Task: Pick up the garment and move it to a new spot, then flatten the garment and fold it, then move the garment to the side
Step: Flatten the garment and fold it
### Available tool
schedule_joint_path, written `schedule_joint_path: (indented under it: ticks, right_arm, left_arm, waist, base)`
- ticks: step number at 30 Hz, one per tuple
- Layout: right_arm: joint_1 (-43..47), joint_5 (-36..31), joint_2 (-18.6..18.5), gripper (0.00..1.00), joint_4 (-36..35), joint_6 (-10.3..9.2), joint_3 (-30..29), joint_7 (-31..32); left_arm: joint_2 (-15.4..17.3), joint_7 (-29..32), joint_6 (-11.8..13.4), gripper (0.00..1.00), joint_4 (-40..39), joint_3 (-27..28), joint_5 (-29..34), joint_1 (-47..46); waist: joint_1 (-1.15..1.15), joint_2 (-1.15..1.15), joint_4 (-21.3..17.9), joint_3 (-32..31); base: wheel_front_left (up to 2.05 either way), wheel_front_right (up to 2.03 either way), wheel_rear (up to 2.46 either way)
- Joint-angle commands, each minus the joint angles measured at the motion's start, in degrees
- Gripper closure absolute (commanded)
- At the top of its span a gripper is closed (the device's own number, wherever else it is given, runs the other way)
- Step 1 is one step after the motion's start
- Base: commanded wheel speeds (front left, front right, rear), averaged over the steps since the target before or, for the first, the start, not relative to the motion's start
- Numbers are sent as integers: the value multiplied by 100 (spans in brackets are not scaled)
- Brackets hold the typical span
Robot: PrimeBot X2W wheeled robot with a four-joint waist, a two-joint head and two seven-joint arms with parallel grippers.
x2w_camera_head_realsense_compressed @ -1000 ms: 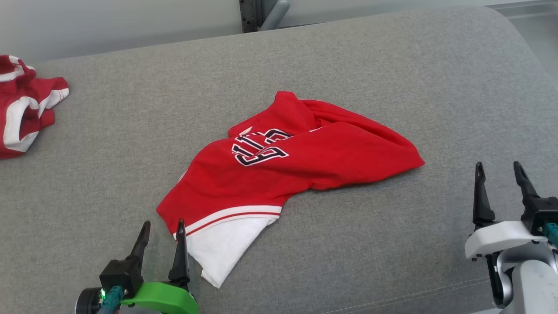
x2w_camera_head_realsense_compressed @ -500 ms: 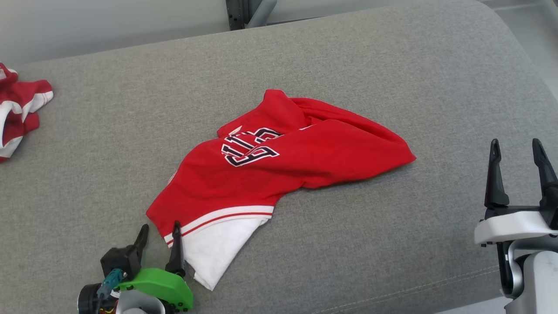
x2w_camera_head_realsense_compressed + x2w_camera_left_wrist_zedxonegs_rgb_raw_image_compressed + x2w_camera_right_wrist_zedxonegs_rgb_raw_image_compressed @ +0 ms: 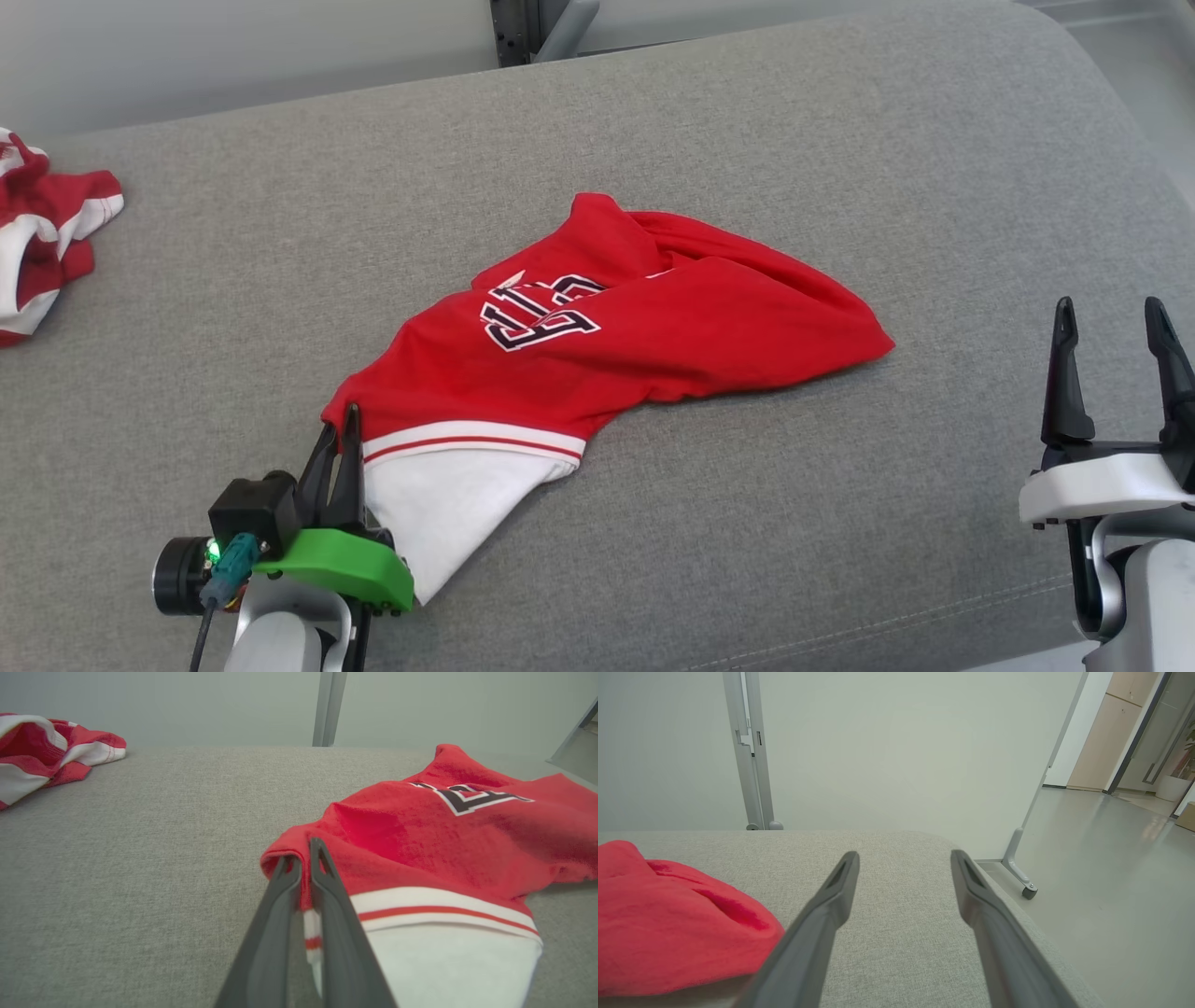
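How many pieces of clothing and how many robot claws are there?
Clothing: 2, the red jersey and a red-and-white heap.
Grippers: 2, the left gripper pinching the jersey's corner, the right gripper open.
Total: 4.

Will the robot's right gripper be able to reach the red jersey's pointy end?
Probably yes: the right gripper is open and empty, and just bare grey cushion lies between it and the near tip of the red jersey.

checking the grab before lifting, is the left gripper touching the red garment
Touching. In the left wrist view the left gripper has its jaws shut on the red garment, cloth pinched between them.
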Motion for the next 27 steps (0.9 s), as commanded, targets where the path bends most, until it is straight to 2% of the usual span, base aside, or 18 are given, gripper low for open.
schedule_joint_path:
  ticks: [1,7,12,18,27]
  right_arm:
    - [91,44,-9,0,-17,-10,-10,-21]
    - [163,62,-8,0,29,-10,-19,-21]
    - [156,65,-8,0,51,-10,32,-21]
    - [28,126,-10,0,63,-10,202,-21]
    - [-231,206,-8,0,5,-10,299,-21]
  left_arm:
    - [16,1,-19,100,-304,38,104,177]
    - [17,1,-52,100,-1391,80,402,620]
    - [26,1,-71,100,-1770,144,483,825]
    - [184,1,-120,100,-1391,175,627,334]
    - [476,1,-94,100,-225,390,753,-961]
  waist:
    - [0,33,55,-61]
    - [0,33,192,-214]
    - [0,33,236,-265]
    - [0,33,125,-141]
    - [0,33,-360,400]
  base:
    - [0,0,0]
    - [0,0,0]
    - [0,0,0]
    - [0,0,0]
    - [0,0,0]
